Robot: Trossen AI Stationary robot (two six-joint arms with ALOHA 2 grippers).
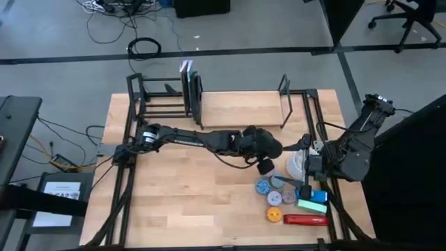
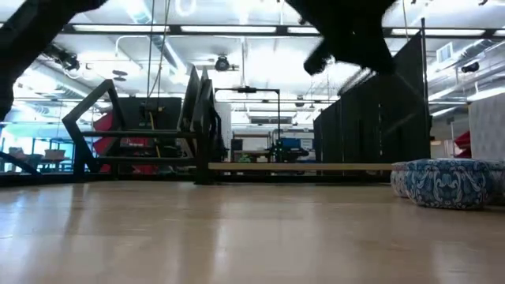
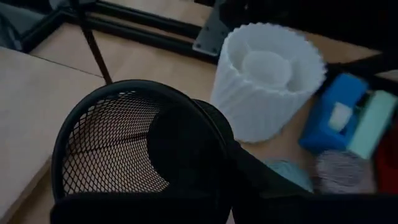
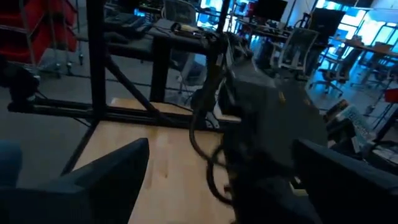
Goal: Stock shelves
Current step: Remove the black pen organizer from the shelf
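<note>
No writing or brand mark can be read on anything here; the items by the arms show only colours and patterns. The shelves [image 1: 209, 104] stand at the far edge of the table [image 1: 174, 202], well beyond both claws: a low black tube rack with a barred section holding a few dark upright panels, joined to a narrow pale board with black upright ends. In the low view they [image 2: 197, 134] rise as an angular black frame with the thin board running level to one side. The left gripper [image 1: 268, 159] reaches across the table's middle and is closed on a black mesh cup [image 3: 124, 149], one finger inside its rim, the cup held above the wood. Just beyond that claw stands a white ribbed container [image 3: 267, 78], and beside it a blue block [image 3: 336, 112], a mint green block [image 3: 373, 121], a red bar [image 1: 305, 220] and several patterned round discs [image 1: 263, 186]. The right gripper [image 4: 217, 180] waits near the table's right edge, close to the same cluster, its fingers spread apart and holding nothing.
</note>
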